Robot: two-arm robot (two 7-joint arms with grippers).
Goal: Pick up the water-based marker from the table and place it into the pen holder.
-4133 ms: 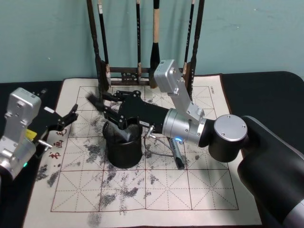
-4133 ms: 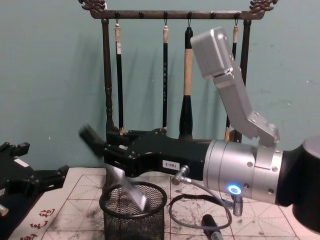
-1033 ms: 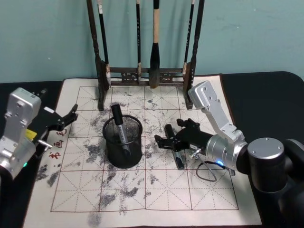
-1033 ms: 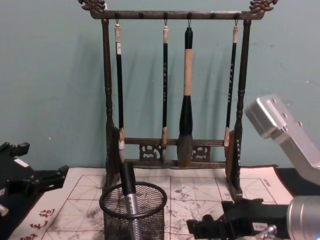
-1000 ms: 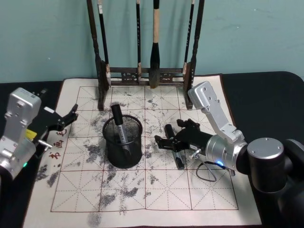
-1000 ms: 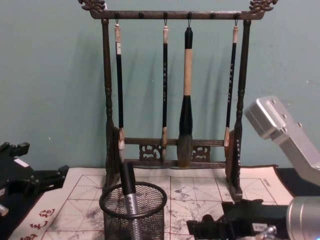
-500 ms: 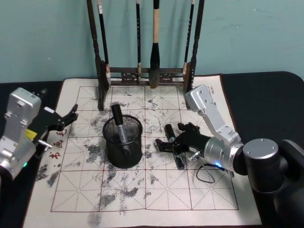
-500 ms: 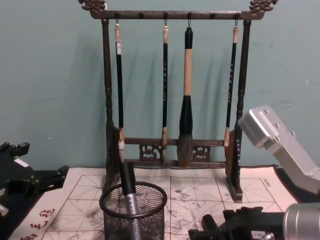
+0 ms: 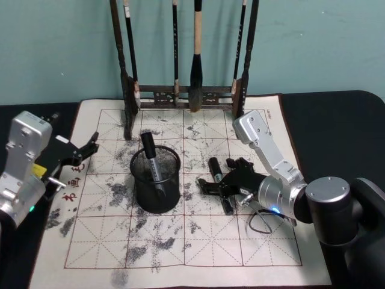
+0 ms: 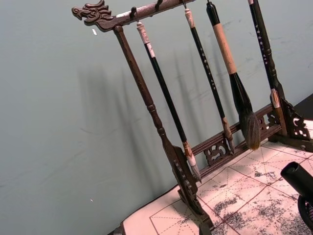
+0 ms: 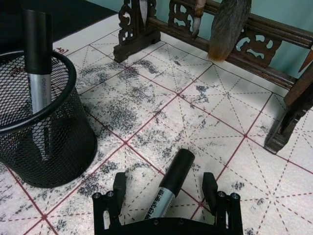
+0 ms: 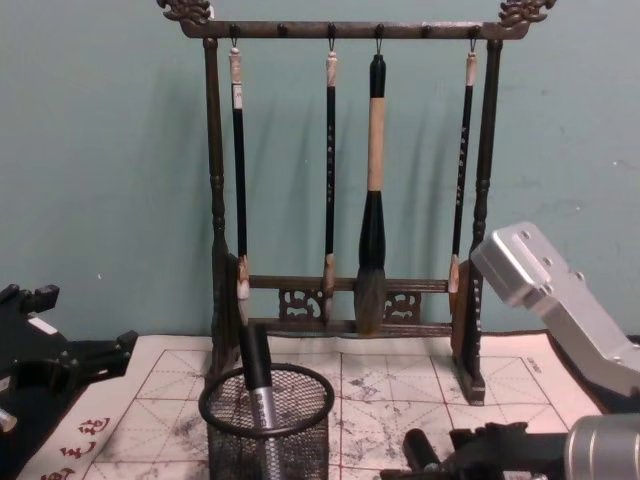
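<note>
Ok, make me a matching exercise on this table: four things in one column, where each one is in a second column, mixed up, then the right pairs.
Column one
1. black wire-mesh pen holder
2. black-capped silver marker lying flat
3. dark wooden brush rack
4. left gripper

Column two
A. along the back edge of the ink-stained grid mat
B. parked beside the mat's left edge
C. has a second marker standing inside it
D. between the open fingers of the right gripper

Pairs: 1-C, 2-D, 3-A, 4-B

Plain teal wall (image 9: 60, 48) behind black table (image 9: 337, 120); even light.
</note>
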